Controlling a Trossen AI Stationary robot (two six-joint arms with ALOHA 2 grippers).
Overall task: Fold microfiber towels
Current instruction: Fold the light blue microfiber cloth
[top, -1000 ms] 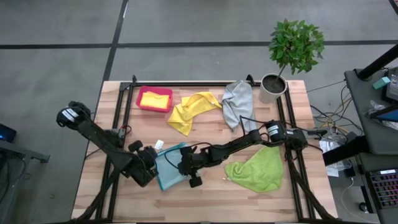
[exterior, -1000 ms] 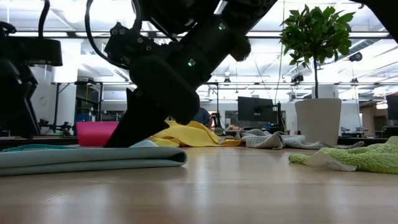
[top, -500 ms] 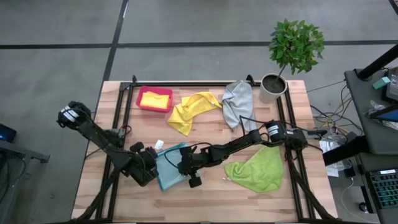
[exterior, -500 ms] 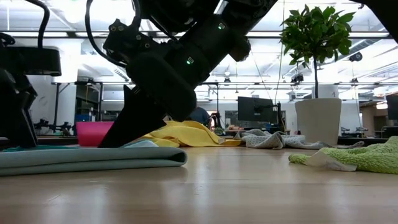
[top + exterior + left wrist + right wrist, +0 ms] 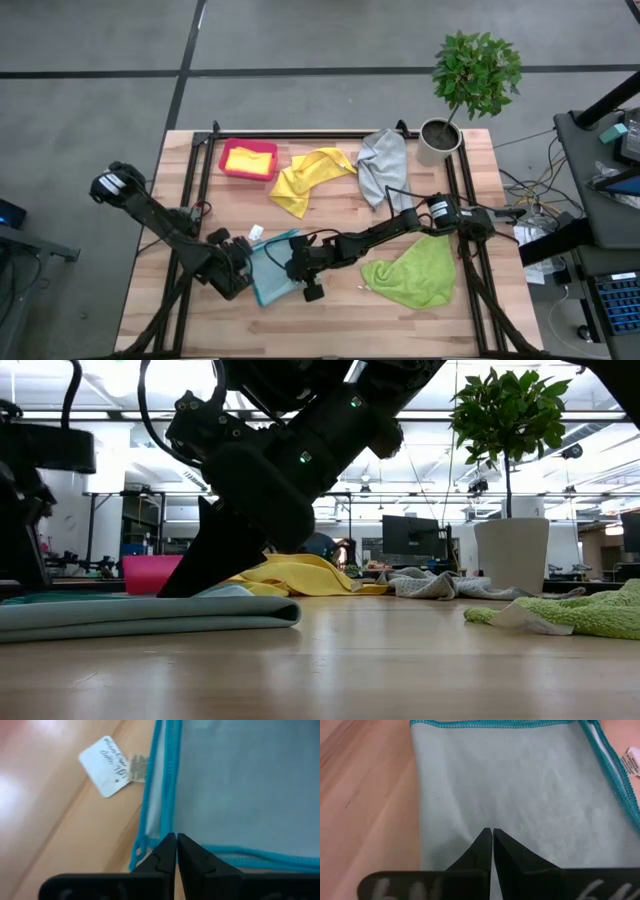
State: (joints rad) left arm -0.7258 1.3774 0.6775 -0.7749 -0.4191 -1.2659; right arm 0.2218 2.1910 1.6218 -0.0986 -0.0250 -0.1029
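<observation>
Blue towel corner meets closed left jaws.

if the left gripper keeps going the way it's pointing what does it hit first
Most likely the light blue towel: the shut left gripper sits at its stitched corner, pointing across the cloth. Whether it already pinches that edge is unclear.

Robotics lab in open-plan office hall. Wooden table stands on grey concrete floor marked with dark lines. Black desk with keyboard and cables at 3 o'clock of table. Low view: long ceiling light strips, dark monitor at far desks, shelving behind pink bin. Potted plant at 1 o'clock corner.
</observation>
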